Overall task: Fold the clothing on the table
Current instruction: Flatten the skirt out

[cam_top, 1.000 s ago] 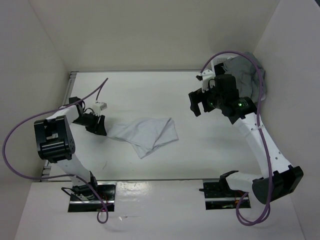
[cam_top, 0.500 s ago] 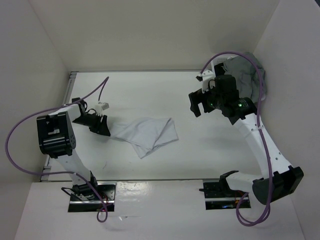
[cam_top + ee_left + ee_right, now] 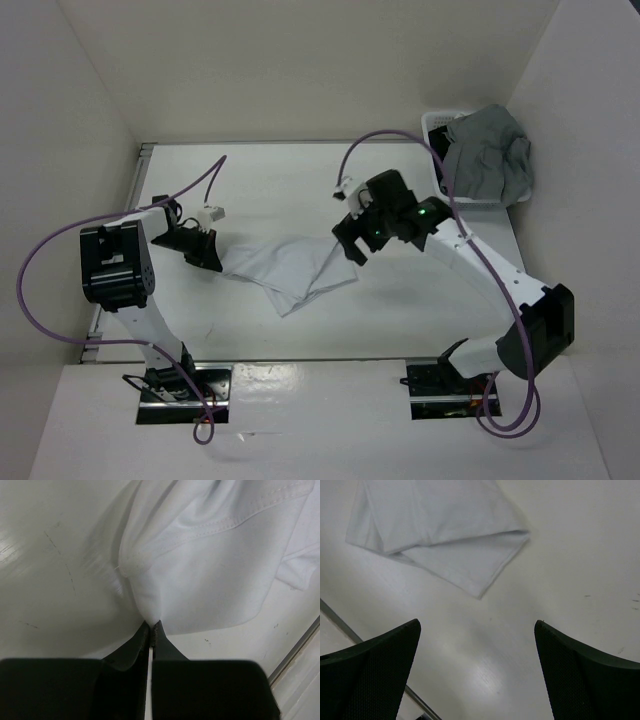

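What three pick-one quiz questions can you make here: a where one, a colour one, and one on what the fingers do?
1. Where is the grey garment? A. Heaped on the white basket, far right corner. B. Hanging from the wall. C. On the floor.
2. What colour is the clothing on the table? A. Red. B. Black. C. White.
3. What are the left fingers doing? A. Spread wide. B. Pinching the clothing's edge. C. Holding a cup.
Answers: 1 A, it drapes over the basket's rim. 2 C, pale like the tabletop. 3 B, the wrist view shows them shut on cloth.
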Tool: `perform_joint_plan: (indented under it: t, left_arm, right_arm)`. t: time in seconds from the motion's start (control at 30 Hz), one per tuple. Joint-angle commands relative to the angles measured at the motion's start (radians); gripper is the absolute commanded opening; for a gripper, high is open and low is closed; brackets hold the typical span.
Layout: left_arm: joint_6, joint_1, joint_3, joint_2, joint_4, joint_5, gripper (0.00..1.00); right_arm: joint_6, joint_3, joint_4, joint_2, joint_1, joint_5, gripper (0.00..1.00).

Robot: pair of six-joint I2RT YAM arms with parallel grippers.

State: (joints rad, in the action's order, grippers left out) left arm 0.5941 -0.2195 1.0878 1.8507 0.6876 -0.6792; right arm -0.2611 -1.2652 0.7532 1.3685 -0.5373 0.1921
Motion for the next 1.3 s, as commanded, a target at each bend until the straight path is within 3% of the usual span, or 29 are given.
perform_joint_plan:
  t: [0.0, 0.13, 0.27, 0.7, 1.27]
  left_arm:
    - [0.010, 0.003, 0.024, 0.018, -0.002, 0.016, 0.00]
    - [-0.014, 0.003, 0.044, 0.028, 0.007, 0.017, 0.00]
    - [-0.024, 0.003, 0.044, 0.038, 0.007, 0.017, 0.00]
    - [-0.014, 0.003, 0.044, 0.047, 0.026, 0.017, 0.00]
    - [0.004, 0.003, 0.044, 0.065, 0.044, 0.007, 0.00]
  right_arm:
    - [-0.026, 0.036, -0.025, 0.050, -0.162, -0.127, 0.99]
    - [-0.026, 0.076, -0.109, 0.127, -0.367, -0.252, 0.97]
    - [-0.026, 0.188, -0.259, 0.191, -0.599, -0.668, 0.96]
    - [-0.102, 0.118, -0.457, 0.247, -0.629, -0.688, 0.87]
    - [-0.112, 0.067, -0.500, 0.397, -0.638, -0.597, 0.82]
